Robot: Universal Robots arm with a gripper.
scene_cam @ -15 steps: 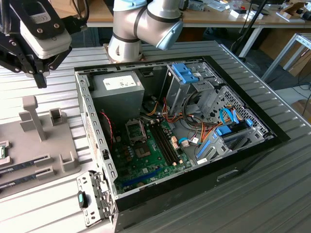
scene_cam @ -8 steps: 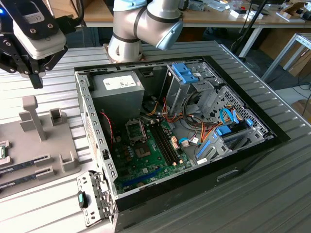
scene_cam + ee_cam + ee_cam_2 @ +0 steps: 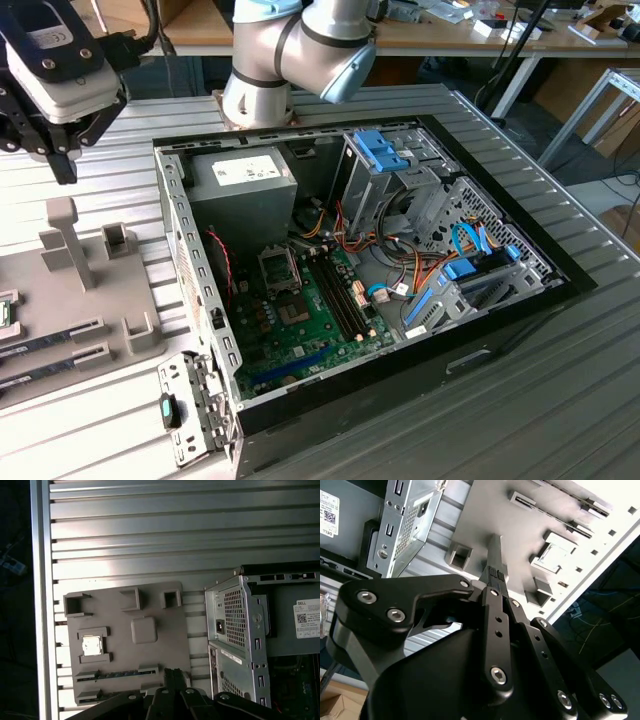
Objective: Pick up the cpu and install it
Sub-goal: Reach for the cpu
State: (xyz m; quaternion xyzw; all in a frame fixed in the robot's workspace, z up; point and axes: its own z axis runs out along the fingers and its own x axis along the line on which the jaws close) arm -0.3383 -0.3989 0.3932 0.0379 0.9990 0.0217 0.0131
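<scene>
We see the gripper (image 3: 173, 674) w/ fingers pressed together, nothing btw them, hovering over the grey holder tray (image 3: 165, 645) beside the open PC case (image 3: 235, 630); the cpu (image 3: 91, 645) sits in a tray recess, well apart from the tips.

One bench (image 3: 150, 530) carries one open computer case (image 3: 360, 270) with one power supply (image 3: 243, 180), one grey tray (image 3: 170, 645), one cpu (image 3: 92, 645), two memory sticks (image 3: 60, 336); one robot arm (image 3: 290, 50), one tool (image 3: 174, 672).

Exterior view looks down; both wrist views apparently share the tray (image 3: 170, 645) (image 3: 485, 515).
</scene>
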